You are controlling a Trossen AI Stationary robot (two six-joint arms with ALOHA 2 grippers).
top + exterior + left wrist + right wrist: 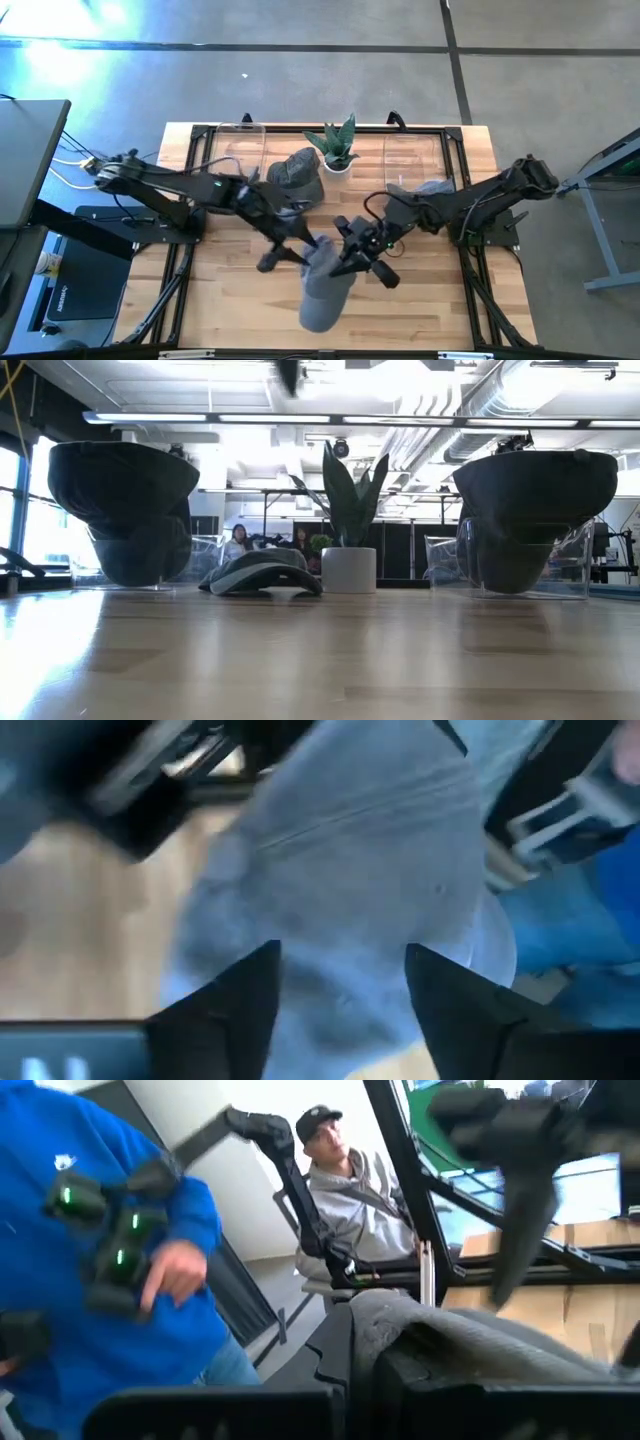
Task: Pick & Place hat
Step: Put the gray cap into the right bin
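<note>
Table (230, 300): light butcher-block wood, smooth with a slight sheen in the low view. Grey hat (325, 290): soft matt cloth, visible stitched seams in the left wrist view. Second hat (296, 172): darker matt fabric. Plant pot (348, 570): smooth white, looks ceramic or plastic. Bins (412, 155): clear glossy plastic. Arms: dark matt finish.
</note>
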